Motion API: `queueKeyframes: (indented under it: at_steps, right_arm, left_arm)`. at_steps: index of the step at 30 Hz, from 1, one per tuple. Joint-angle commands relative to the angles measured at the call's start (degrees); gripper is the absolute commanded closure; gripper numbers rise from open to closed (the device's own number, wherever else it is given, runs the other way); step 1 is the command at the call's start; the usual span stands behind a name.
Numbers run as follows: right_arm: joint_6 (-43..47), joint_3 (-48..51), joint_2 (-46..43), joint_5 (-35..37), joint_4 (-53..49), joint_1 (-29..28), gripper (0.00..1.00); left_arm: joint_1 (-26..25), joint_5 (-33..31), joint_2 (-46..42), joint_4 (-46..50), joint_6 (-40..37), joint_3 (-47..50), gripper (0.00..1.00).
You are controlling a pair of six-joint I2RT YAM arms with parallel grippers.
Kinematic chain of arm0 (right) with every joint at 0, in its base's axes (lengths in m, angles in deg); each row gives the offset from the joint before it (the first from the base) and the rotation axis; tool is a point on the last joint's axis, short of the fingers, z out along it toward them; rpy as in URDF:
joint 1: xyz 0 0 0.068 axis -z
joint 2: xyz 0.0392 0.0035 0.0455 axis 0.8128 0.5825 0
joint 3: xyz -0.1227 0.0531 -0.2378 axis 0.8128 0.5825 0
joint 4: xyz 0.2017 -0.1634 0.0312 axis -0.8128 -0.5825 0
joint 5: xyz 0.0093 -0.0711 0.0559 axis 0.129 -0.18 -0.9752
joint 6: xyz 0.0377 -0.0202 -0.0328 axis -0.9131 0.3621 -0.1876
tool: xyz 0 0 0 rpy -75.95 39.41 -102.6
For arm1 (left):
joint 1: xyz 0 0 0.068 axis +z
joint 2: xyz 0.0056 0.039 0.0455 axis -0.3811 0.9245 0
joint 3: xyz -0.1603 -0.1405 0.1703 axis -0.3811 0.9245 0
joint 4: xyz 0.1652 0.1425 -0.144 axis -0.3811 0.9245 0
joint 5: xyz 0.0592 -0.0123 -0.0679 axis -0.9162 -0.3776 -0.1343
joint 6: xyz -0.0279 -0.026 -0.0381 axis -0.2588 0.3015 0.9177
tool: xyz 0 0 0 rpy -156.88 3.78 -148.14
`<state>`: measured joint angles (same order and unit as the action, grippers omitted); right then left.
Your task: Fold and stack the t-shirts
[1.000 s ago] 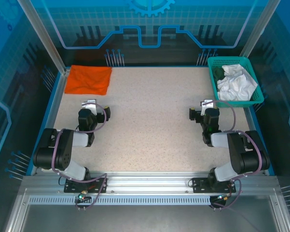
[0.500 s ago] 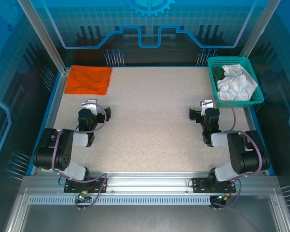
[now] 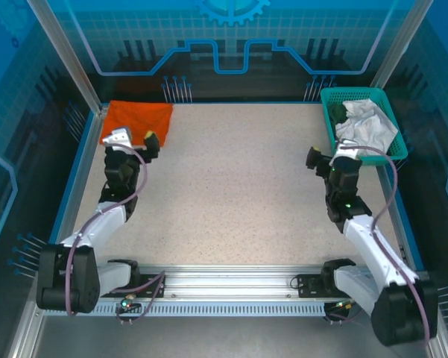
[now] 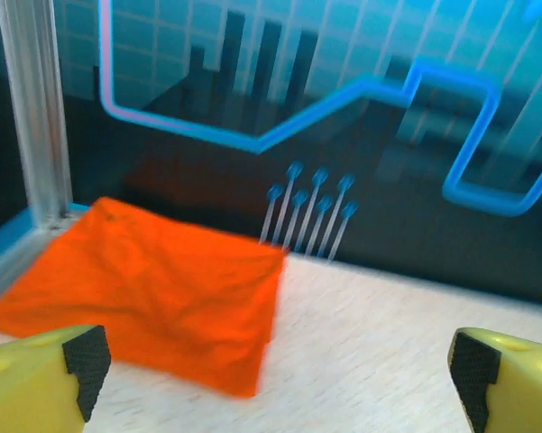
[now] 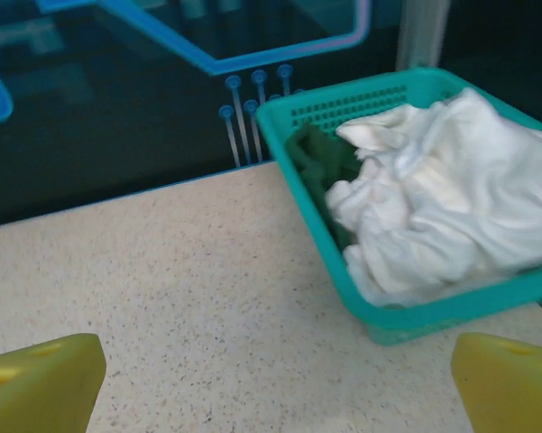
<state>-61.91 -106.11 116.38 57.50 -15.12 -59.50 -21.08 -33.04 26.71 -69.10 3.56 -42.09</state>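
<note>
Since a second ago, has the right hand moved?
Yes. The right hand moved up-frame and rightward, reaching the near-left corner of the teal basket.

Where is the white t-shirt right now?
In the top view, the white t-shirt lies crumpled in the teal basket at the far right corner of the table, just beyond the open right gripper.

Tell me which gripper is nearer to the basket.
Right. The right gripper is at the near left corner of the basket; the left gripper is across the table, at the orange shirt.
</note>
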Motion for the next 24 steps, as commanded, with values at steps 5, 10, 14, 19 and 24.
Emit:
queueKeyframes:
  at_steps: [5,10,14,19,24]
  right_arm:
    - [-15.34,-14.2,-1.76,0.29,-30.12,12.37,0.0]
    - [-15.45,-25.49,8.48,-1.02,-36.28,13.98,0.0]
    - [-20.28,-43.01,26.98,-0.37,-51.09,16.21,0.05]
    - [-22.54,-56.35,45.67,-2.51,-54.73,17.22,0.0]
    - [-23.92,-70.97,60.98,-1.54,-60.73,18.2,0.0]
  left_arm:
    - [11.62,-3.07,-2.76,23.34,40.95,-1.73,0.01]
    - [6.02,-3.29,-2.1,27.36,32.58,-2.71,0.01]
    - [-5.48,0.48,-0.22,29.82,27.04,-3.79,0.01]
    - [-24.6,-3.15,4.1,33.28,25.88,-5.59,0.01]
    - [-37.82,-1.01,6.39,35.67,21.3,-8.15,0.01]
